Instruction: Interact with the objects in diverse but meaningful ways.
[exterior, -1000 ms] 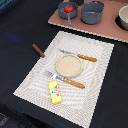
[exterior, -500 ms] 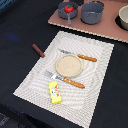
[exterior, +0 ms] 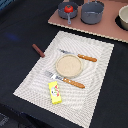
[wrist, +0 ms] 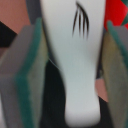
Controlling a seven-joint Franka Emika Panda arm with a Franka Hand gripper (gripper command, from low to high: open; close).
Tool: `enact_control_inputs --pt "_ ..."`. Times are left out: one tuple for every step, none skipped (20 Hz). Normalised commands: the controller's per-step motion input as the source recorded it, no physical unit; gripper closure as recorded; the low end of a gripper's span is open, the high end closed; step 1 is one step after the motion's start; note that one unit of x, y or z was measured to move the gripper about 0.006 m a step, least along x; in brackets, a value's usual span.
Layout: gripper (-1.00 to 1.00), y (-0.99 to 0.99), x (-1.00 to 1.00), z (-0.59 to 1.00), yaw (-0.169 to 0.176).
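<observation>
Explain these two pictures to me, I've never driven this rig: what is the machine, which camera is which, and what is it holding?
The machine is a single robot arm with a two-fingered gripper. The wide picture comes from a camera off the arm; the arm itself is out of that shot. It shows a striped placemat with a tan plate, wooden-handled cutlery, a yellow packet and a brown stick at the mat's edge. A red ball sits in a small grey pot. The blurry close-up is the wrist camera: between the green pads sits a white oblong piece, apparently clamped.
</observation>
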Motion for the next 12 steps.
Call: enact_control_inputs --pt "-1.00 0.26 0.07 0.00 0.000" --pt "-1.00 0.23 0.07 0.00 0.000" --pt "-1.00 0.21 0.06 0.00 0.000" --pt "-1.00 0.13 0.07 0.12 0.000" --pt "-1.00 0.00 0.01 0.14 0.000" --pt "-1.00 -0.13 0.00 0.26 0.000" --pt "-1.00 -0.29 0.00 0.40 0.000" --pt "-1.00 -0.46 -0.07 0.55 0.000" --pt "-1.00 -0.69 -0.11 0.62 0.000" --pt "-1.00 -0.91 -0.05 0.65 0.000" --pt "-1.00 -0.94 -0.02 0.66 0.000" --pt "-1.00 -0.96 0.00 0.65 0.000"
